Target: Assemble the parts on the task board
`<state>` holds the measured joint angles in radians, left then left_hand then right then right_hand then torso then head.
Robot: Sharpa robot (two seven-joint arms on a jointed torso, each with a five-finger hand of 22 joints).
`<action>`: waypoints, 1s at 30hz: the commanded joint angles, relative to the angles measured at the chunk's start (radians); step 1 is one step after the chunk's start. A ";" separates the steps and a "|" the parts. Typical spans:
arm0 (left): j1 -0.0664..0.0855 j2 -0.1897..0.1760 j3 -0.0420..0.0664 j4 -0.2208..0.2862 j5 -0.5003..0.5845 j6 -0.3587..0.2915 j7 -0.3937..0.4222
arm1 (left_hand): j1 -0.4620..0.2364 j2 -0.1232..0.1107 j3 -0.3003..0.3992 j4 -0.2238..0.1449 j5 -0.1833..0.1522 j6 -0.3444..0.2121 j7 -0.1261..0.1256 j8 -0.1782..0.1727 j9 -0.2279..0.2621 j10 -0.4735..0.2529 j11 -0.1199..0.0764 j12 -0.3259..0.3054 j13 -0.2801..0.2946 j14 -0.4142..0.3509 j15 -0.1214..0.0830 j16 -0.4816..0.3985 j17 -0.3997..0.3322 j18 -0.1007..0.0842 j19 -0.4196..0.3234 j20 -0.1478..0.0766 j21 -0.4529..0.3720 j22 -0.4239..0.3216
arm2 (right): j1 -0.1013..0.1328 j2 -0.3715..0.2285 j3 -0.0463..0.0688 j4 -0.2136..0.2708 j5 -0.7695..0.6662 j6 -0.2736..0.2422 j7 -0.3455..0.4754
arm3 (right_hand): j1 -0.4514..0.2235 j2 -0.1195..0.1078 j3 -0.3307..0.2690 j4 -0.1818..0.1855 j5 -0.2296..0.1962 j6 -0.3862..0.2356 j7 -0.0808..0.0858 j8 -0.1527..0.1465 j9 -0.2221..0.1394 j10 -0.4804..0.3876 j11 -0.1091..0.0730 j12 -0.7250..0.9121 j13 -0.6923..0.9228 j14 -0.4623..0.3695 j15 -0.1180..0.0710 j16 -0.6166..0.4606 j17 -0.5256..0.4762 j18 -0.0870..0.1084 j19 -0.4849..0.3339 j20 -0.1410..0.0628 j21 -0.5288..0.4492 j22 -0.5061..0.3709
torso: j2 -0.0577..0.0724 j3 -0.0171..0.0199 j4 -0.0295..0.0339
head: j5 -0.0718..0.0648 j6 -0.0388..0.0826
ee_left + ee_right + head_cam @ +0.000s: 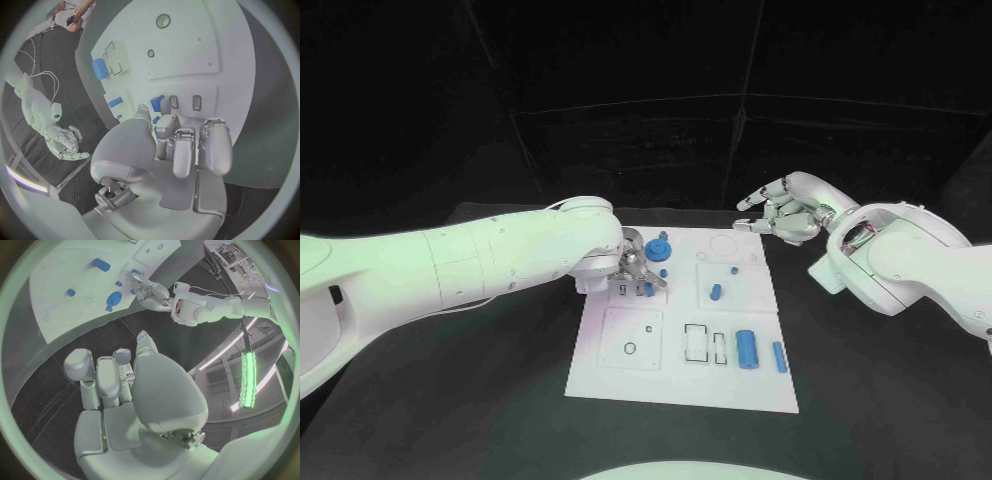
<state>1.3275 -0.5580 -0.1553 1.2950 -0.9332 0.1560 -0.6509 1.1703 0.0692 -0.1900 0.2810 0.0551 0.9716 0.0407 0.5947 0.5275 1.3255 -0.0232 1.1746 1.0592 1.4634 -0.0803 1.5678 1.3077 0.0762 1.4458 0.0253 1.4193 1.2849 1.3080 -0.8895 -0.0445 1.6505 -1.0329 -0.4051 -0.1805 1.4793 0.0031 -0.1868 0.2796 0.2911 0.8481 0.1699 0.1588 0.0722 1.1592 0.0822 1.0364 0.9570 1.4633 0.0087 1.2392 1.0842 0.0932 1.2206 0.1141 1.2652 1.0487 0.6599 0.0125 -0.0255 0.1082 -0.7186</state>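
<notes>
The left robot hand [635, 272] reaches down over the white rectangular task board [625, 375] at its ten o'clock corner. In the left wrist view its fingertips [164, 107] hover above a small blue plastic part [157, 100]. The right robot hand [783, 215] hovers over the black bench [877, 400] at the board's one o'clock, fingers curled loosely, holding nothing. A blue cylinder [749, 346] lies toward five o'clock.

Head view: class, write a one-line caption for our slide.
Left hand works over the task board among blue parts, while the right hand hovers off its far corner, holding nothing.
</notes>
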 commanded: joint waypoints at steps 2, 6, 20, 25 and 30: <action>0.002 0.006 0.001 -0.003 -0.008 0.020 -0.012 | 0.017 0.003 0.011 0.000 0.000 -0.010 -0.001 0.007 0.006 -0.006 -0.006 0.003 -0.001 0.107 -0.007 0.003 0.263 -0.018 0.005 -0.001 0.004 -0.001 | 0.002 0.001 0.001 -0.001 -0.009 0.006 -0.002 | 0.002 0.007 -0.006 0.000 0.006 -0.006 0.000 0.005 -0.002 -0.008 -0.002 -0.004 -0.002 0.004 -0.007 -0.004 -0.001 0.019 0.000 -0.001 -0.005 -0.001 | 0.000 0.0006 0.0002 | -0.002 -0.002; 0.002 0.009 0.001 -0.006 -0.008 0.025 -0.013 | 0.039 0.005 0.028 -0.003 0.000 -0.017 -0.001 0.012 0.016 -0.007 -0.006 0.003 -0.001 0.107 -0.007 0.003 0.263 -0.018 0.005 -0.002 0.004 0.000 | 0.002 0.001 0.001 -0.003 -0.023 0.008 -0.005 | 0.002 0.007 -0.006 0.000 0.007 -0.006 0.000 0.005 -0.002 -0.008 -0.002 -0.004 -0.002 0.004 -0.007 -0.005 -0.001 0.019 0.000 -0.001 -0.005 -0.001 | -0.001 0.0002 -0.0003 | -0.003 -0.005; 0.004 0.013 0.001 -0.008 -0.008 0.034 -0.012 | 0.147 0.024 0.135 -0.039 0.001 -0.036 -0.007 0.016 0.041 -0.011 -0.012 0.000 -0.002 0.107 -0.012 0.003 0.263 -0.018 0.004 -0.005 0.003 0.003 | 0.002 0.002 0.001 -0.008 -0.033 0.009 -0.007 | 0.011 0.008 -0.010 -0.002 0.021 -0.007 -0.001 0.007 -0.002 -0.007 -0.003 -0.003 -0.004 0.005 -0.008 -0.008 -0.001 0.019 0.002 -0.002 -0.007 -0.002 | 0.000 0.0007 -0.0007 | -0.004 -0.010; 0.004 0.013 0.001 -0.006 -0.008 0.030 0.000 | 0.243 0.033 0.243 -0.088 0.017 -0.055 -0.013 0.001 0.041 -0.022 -0.018 -0.011 -0.009 0.107 -0.019 0.003 0.263 -0.016 0.001 -0.012 -0.001 -0.001 | 0.002 0.002 0.001 -0.009 -0.033 0.009 -0.008 | 0.012 0.009 -0.011 -0.002 0.026 -0.007 -0.001 0.007 -0.002 -0.007 -0.003 -0.002 -0.004 0.006 -0.008 -0.008 0.000 0.019 0.003 -0.002 -0.007 -0.002 | 0.000 0.0004 0.0008 | -0.006 -0.011; 0.004 0.007 0.001 -0.001 -0.007 0.013 0.020 | 0.247 -0.053 0.522 -0.090 0.056 -0.063 0.016 -0.009 0.052 -0.025 -0.001 -0.032 -0.022 0.107 -0.008 0.003 0.263 -0.013 -0.004 -0.012 -0.008 -0.006 | 0.002 0.003 0.001 -0.010 -0.033 0.010 -0.008 | 0.013 0.009 -0.012 -0.002 0.027 -0.007 -0.001 0.007 -0.002 -0.007 -0.003 -0.002 -0.004 0.006 -0.008 -0.008 0.000 0.019 0.003 -0.002 -0.008 -0.003 | -0.001 0.0007 0.0010 | -0.006 -0.011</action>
<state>1.3323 -0.5486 -0.1537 1.2915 -0.9341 0.1747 -0.6495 1.4254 0.0465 0.1477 0.3101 0.1058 0.9046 0.0433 0.5839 0.5695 1.2990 -0.0349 1.1465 1.0385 1.4670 -0.0911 1.5677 1.3076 0.0764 1.4440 0.0164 1.4144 1.2799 1.3080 -0.8872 -0.0446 1.6399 -1.0593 -0.4000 -0.1895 1.4844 0.0083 -0.1918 0.2791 0.3157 0.8482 0.1699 0.1625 0.0714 1.1555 0.0786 1.0365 0.9542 1.4670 0.0050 1.2351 1.0834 0.0932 1.2206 0.1141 1.2614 1.0466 0.6594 0.0131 -0.0258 0.1028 -0.7299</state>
